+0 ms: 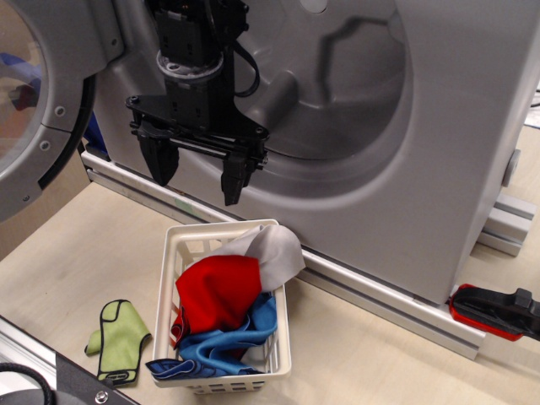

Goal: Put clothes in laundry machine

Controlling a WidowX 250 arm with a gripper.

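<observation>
The clothes lie piled in a small white lattice basket (173, 253): a bright red garment (218, 291) on top, a white-grey one (274, 253) at the back right, a blue one (228, 342) at the front. My black gripper (198, 180) hangs open and empty just above the basket's back edge, fingers pointing down. The large grey laundry machine (405, 126) stands behind, its drum mouth right behind the gripper. Its round windowed door (34, 93) is swung open at the left.
A green garment with dark trim (118, 340) lies on the beige table left of the basket. A red and black clamp (494, 310) sits at the right by the machine's aluminium base rail (371, 295). A dark edge runs along the bottom left.
</observation>
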